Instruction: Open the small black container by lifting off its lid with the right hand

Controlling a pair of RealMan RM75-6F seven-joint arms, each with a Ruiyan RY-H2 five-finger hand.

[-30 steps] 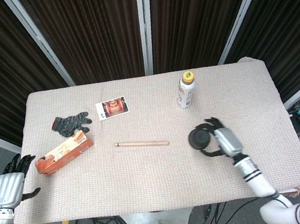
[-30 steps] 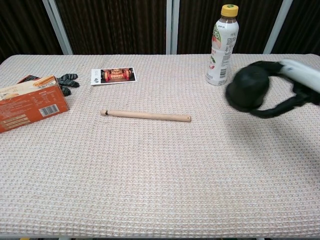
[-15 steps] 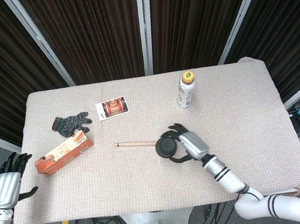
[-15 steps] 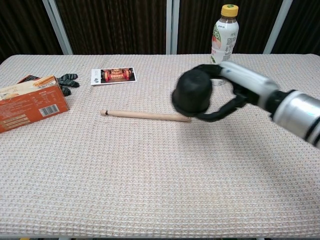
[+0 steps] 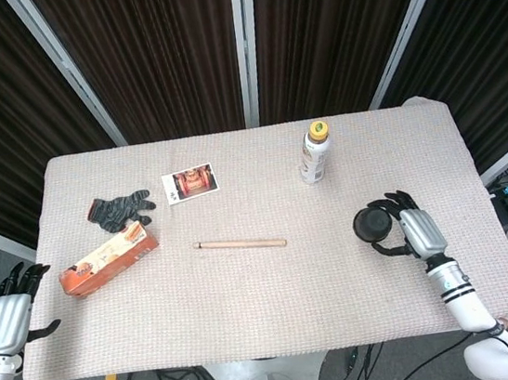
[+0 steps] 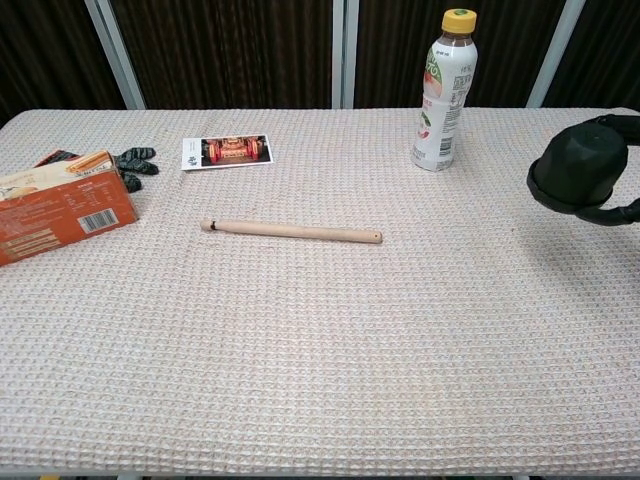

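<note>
The small black container [image 5: 371, 223] [image 6: 580, 168] is round and dark, and no seam between lid and body shows. My right hand [image 5: 418, 232] [image 6: 622, 168] grips it from the right side, fingers curled around it, near the table's right edge. In the chest view it hangs a little above the cloth with a faint shadow beneath. Off the table's front left corner, my left hand [image 5: 5, 319] holds nothing and its fingers are apart.
A drink bottle [image 5: 315, 152] [image 6: 444, 90] stands behind and left of the container. A wooden stick [image 5: 240, 243] [image 6: 290, 231] lies mid-table. At the left lie an orange box [image 5: 107, 259] [image 6: 62, 205], a black glove [image 5: 119, 209] and a photo card [image 5: 189, 182].
My right hand carried the container left to the table's middle over the stick, then swung back right to near the right edge. The left hand shifted slightly.
</note>
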